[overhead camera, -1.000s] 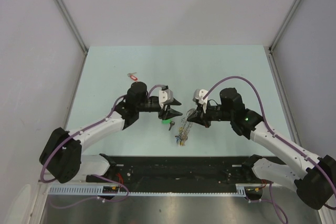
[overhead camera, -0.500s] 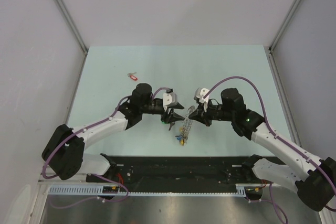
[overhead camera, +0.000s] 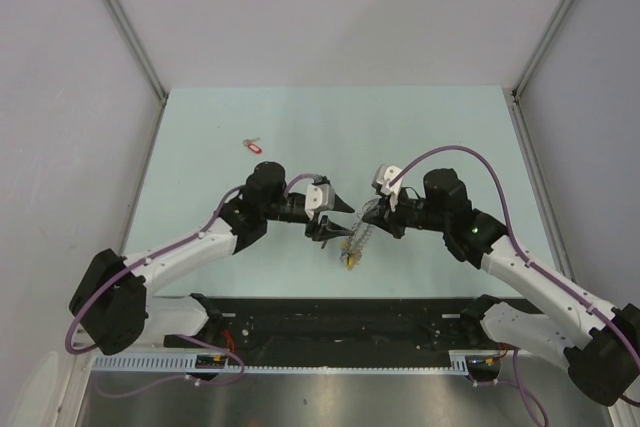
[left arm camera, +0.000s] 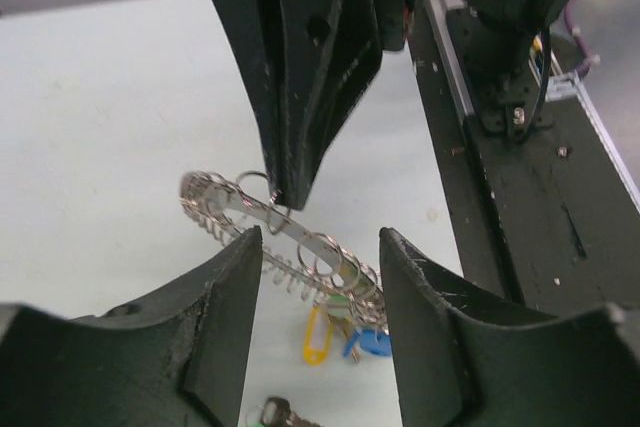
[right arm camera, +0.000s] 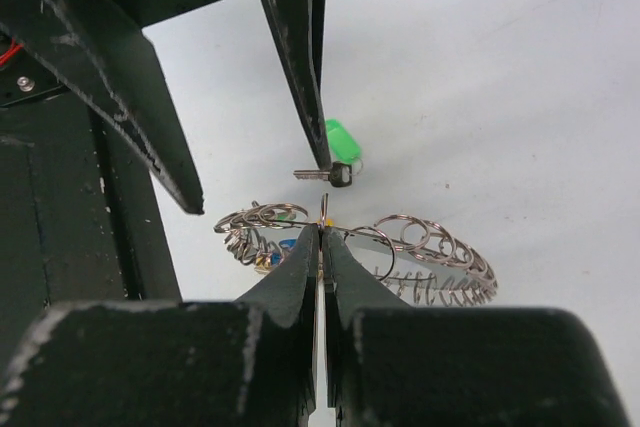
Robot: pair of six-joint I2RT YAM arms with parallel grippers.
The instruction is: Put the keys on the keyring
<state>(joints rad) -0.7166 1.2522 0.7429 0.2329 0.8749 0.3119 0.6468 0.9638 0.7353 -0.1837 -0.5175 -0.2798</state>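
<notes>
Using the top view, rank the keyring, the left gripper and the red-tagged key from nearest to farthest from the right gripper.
1. keyring: clamped in the right gripper, trailing toward the near edge.
2. left gripper: close by on its left, facing it across the keyring.
3. red-tagged key: far off toward the back left.

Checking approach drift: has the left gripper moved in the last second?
Yes: left gripper shifted right, farther from the red-tagged key.

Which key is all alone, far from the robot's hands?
The red-tagged key, lying by itself toward the far left. The green-tagged key sits right beside the keyring.
</notes>
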